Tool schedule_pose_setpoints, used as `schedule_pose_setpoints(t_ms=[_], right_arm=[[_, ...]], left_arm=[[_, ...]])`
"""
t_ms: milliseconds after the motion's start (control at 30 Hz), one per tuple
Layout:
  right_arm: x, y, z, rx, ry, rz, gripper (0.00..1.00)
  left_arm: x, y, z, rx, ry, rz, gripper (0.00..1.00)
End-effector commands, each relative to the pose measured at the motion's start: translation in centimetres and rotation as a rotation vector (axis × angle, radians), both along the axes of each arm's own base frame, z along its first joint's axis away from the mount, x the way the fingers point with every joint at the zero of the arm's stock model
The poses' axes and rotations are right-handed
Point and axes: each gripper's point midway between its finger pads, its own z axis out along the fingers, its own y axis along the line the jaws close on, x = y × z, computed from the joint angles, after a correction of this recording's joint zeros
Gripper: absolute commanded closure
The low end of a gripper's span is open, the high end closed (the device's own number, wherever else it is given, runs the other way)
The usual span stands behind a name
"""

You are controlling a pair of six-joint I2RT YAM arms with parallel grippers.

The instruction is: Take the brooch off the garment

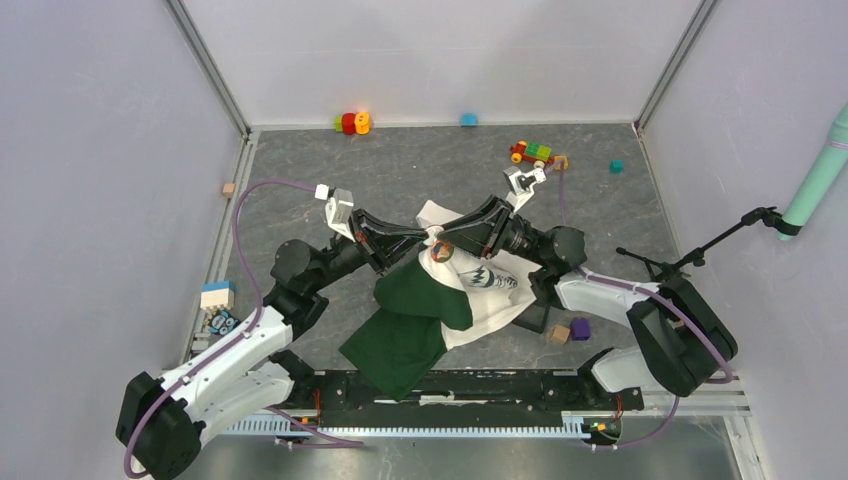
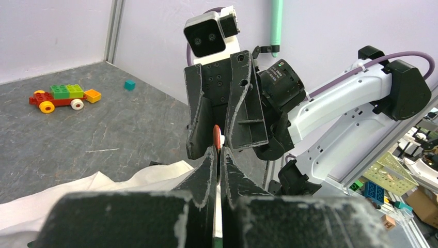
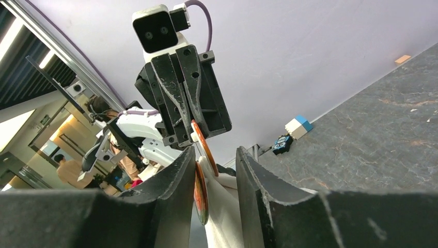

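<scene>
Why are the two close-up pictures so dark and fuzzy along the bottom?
Left wrist view: the left end effector sits against the lens, so its black fingers blur, while the toy car is crisp. Right wrist view: same with the right end effector, plus a bright strip top left. Top external view: evenly lit, sharp.

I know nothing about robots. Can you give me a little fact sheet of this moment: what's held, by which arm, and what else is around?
garment: green-and-white shirt, raised at one spot, rest draped down
brooch: orange, on the raised white cloth between both grippers
left gripper: jaws nearly shut on white cloth at the brooch
right gripper: jaws apart, brooch and cloth between them; grip unclear
nearby: toy car, purple block
</scene>
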Motion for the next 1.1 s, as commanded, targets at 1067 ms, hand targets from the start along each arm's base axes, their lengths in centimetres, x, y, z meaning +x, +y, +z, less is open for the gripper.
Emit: schedule_pose_setpoints(t_ms=[1067], right_arm=[[2.4, 2.5, -2.6, -0.194, 0.011, 0.005, 0.96]], left_arm=[[-0.5, -1.6, 1.0, 0.076, -0.094, -0.11, 0.98]])
